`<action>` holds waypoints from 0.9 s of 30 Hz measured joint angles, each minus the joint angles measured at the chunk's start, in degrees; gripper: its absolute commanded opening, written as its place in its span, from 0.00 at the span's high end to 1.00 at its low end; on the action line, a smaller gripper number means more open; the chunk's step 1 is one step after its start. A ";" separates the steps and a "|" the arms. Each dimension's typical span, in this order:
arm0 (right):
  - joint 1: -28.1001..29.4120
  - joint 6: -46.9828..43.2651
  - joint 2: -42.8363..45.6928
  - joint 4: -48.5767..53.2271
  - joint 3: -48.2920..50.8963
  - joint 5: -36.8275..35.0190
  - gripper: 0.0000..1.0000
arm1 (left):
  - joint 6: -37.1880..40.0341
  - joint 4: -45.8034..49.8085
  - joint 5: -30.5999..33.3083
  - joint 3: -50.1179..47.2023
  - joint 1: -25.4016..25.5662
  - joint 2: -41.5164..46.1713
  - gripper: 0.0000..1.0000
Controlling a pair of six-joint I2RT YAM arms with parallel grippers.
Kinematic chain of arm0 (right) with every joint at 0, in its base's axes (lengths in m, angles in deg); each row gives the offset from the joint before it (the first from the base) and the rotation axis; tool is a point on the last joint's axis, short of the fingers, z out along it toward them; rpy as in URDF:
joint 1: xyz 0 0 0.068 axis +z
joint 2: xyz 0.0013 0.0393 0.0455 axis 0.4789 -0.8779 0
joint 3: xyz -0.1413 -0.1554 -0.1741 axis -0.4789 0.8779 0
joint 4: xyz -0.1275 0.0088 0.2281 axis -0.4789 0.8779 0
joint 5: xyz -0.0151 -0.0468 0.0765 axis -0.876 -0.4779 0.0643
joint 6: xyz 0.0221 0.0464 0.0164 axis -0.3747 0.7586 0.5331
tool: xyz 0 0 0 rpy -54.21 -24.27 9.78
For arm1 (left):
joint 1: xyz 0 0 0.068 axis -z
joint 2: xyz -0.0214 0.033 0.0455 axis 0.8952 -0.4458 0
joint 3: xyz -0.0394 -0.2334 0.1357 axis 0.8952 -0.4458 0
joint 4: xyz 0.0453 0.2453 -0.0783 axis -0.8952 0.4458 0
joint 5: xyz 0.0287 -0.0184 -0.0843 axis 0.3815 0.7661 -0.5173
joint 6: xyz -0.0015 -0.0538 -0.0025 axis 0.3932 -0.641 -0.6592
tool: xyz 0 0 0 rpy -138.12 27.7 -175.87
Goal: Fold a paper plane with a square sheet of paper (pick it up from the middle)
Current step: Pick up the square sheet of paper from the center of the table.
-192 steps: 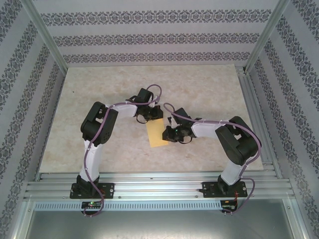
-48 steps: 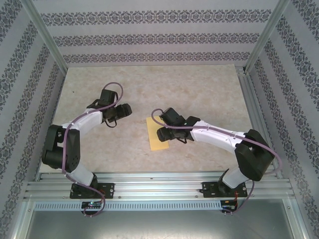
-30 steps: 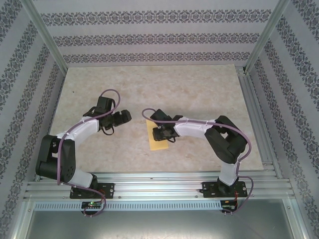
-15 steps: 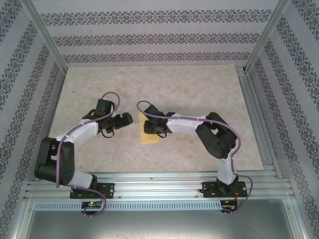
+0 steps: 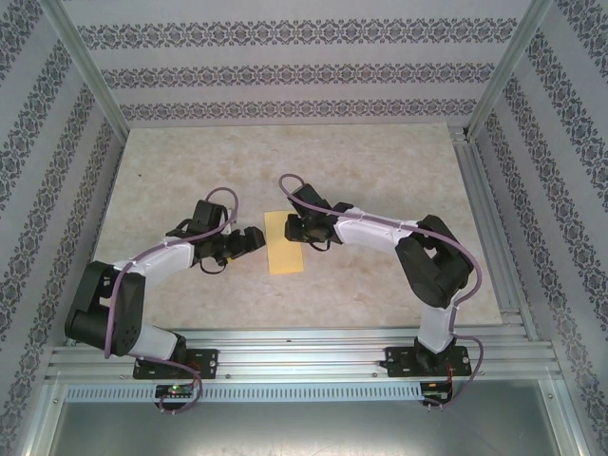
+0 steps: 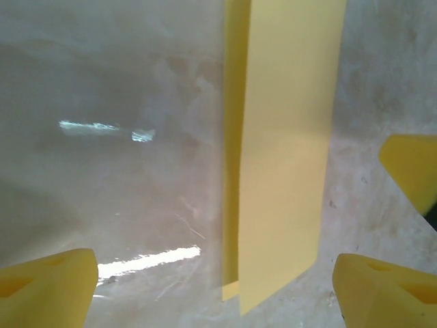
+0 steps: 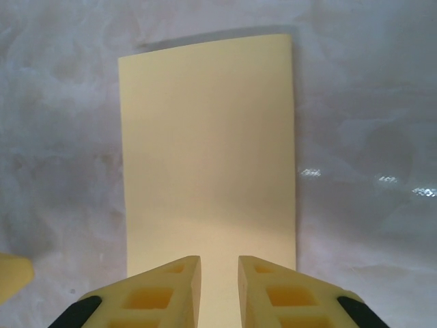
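Lying folded into a narrow strip, the thin yellow-orange square sheet of paper [image 5: 284,245] has slid left across the marbled desk [image 5: 380,171], likely bringing it within both arms' reach for the next crease. The left fingers [image 6: 48,283] gape just beside it. The right fingers [image 7: 167,287], nearly clenched, sit over its far end; whether they grasp it I cannot tell.

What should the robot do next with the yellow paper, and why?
Probably ease the open left gripper rightward to the folded paper's long edge. The right gripper, fingers nearly together, sits at the paper's far end, seemingly hovering over it, while the left hangs just beside it, apart.
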 measured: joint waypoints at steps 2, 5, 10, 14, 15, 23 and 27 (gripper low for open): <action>-0.66 -0.02 -1.33 0.20 -0.74 0.44 0.79 | -0.74 -1.14 -0.74 -0.39 1.22 -0.17 0.12; -1.66 -0.02 -3.37 0.24 -2.10 0.83 0.80 | -2.10 -3.06 -1.92 -0.74 2.89 -1.29 0.14; -3.41 -0.02 -4.13 -0.13 -2.51 2.01 0.79 | -3.56 -5.92 -3.80 -0.74 5.18 -4.13 0.15; -4.02 0.00 -4.13 -0.50 -2.51 2.56 0.79 | -3.96 -7.30 -5.07 -0.72 6.03 -6.27 0.20; -4.07 0.00 -4.13 -0.68 -2.51 2.67 0.80 | -4.07 -7.63 -5.29 -0.72 6.21 -6.64 0.21; -4.15 0.00 -4.09 -1.09 -2.51 3.04 0.80 | -4.74 -8.79 -7.15 -0.15 7.43 -7.41 0.31; -4.13 0.00 -3.98 -1.27 -2.25 3.04 0.79 | -4.76 -9.97 -7.82 0.31 7.43 -8.24 0.35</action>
